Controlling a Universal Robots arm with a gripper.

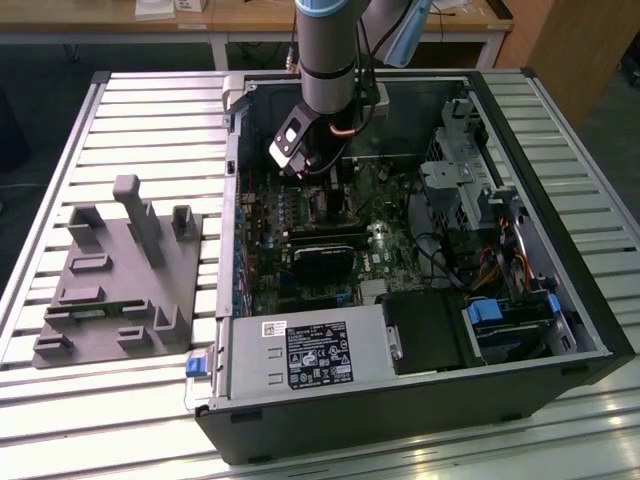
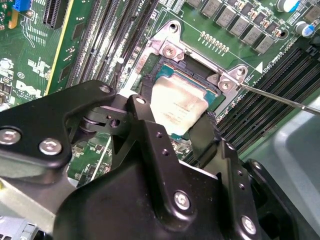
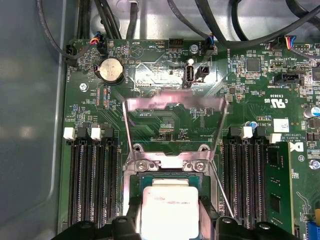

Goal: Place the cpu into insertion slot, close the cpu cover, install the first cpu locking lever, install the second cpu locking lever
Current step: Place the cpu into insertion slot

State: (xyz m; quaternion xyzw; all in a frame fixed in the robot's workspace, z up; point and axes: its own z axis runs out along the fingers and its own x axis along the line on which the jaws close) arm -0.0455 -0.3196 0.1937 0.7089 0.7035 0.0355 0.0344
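Right now my gripper (image 2: 172, 125) is clamped on the cpu (image 2: 177, 100), held right over the insertion slot (image 2: 165, 52), with the cpu cover (image 3: 175, 103) standing open at the slot's hinge edge. If the chip lands skewed, I risk bending socket pins.

The arm (image 1: 328, 45) descends near-vertically from the 12 o'clock edge of the exterior view. The wrist (image 1: 335, 110) points straight down. The gripper (image 1: 322, 180) hangs below the wrist. In both wrist views, its two black fingers (image 2: 145, 120) (image 3: 131, 220) are closed against opposite edges of the cpu (image 2: 177, 102) (image 3: 170, 210).
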